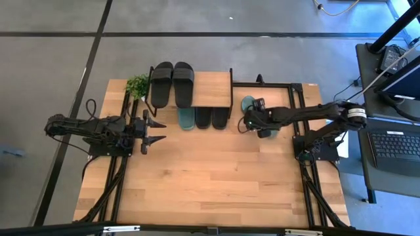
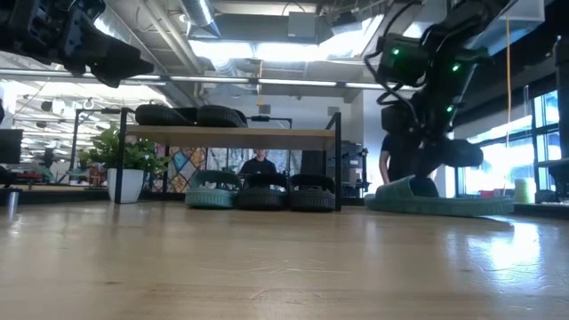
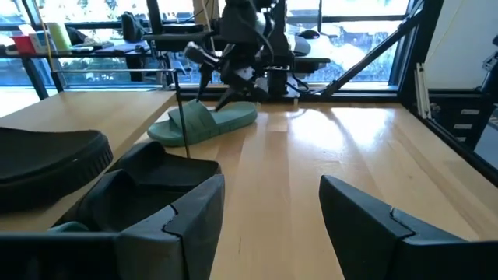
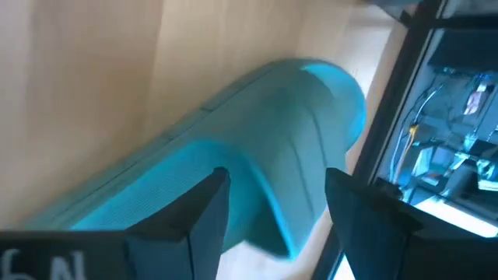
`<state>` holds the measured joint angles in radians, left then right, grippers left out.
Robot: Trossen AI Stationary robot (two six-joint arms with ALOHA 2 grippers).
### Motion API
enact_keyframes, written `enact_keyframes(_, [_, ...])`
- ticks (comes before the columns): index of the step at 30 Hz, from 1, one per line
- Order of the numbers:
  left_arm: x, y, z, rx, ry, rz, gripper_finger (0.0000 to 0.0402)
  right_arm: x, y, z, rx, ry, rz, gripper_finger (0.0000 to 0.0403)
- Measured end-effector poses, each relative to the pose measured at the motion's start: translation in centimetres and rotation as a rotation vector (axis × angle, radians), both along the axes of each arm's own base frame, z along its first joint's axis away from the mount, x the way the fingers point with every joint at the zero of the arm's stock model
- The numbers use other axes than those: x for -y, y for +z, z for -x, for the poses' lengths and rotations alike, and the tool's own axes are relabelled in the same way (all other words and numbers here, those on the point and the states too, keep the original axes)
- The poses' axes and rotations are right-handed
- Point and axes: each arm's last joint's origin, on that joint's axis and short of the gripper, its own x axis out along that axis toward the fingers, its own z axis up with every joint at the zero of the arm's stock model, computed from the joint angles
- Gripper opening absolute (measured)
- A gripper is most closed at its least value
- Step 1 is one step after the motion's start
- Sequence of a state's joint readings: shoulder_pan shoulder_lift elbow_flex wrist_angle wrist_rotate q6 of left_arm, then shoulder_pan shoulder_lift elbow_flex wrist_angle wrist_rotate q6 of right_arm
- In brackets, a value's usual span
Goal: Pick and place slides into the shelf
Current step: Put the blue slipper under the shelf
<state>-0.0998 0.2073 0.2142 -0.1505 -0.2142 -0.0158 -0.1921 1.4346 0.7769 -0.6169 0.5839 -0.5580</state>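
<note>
On my feed: right gripper (image 1: 249, 122) over teal slide (image 1: 249, 105) near table's (image 1: 216, 177) far right edge, just beside shelf (image 1: 213, 88). Fingers (image 4: 204, 210) part open, straddling strap, not clamped yet, slide flat on table. Left gripper (image 1: 157, 130) parked at left edge, jaws part open, holding nothing. Shelf at far edge: two black slides (image 1: 172, 82) on top board, one teal plus two black (image 1: 203, 117) underneath. Plant (image 1: 137, 85) at shelf's left end.
</note>
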Motion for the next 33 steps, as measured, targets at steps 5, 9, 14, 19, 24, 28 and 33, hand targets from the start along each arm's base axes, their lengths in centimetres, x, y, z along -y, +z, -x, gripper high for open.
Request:
enact_keyframes(5, [0.0, -0.3, 0.0, -0.032, 0.001, -0.002, 0.0204, 1.5, -0.8, -0.6, -0.031, 0.03, 0.022, 0.0211])
enact_keyframes(9, [0.0, -0.5, 0.1, -0.054, 0.005, 0.023, 0.0204, 2.6, -1.3, -0.4, -0.065, 0.009, 0.017, 0.0211])
enact_keyframes(14, [0.0, -0.6, 0.1, -0.054, 0.006, 0.028, 0.0204, 3.3, -1.5, -0.2, -0.067, -0.026, 0.016, 0.0211])
enact_keyframes(19, [0.0, -0.6, 0.1, -0.054, 0.006, 0.028, 0.0204, 3.3, -1.5, -0.2, -0.068, -0.025, 0.014, 0.0211])
enact_keyframes(24, [0.0, -0.6, 0.1, -0.054, 0.006, 0.028, 0.0204, 3.3, -1.5, -0.3, -0.055, -0.032, 0.016, 0.0211])
enact_keyframes(28, [0.0, -0.6, 0.1, -0.054, 0.006, 0.028, 0.0204, 3.4, -1.4, -0.4, -0.028, -0.042, 0.02, 0.0211])
enact_keyframes(33, [0.0, -0.6, 0.1, -0.054, 0.006, 0.028, 0.0204, 3.4, -1.6, -0.5, -0.034, -0.041, 0.018, 0.0181])
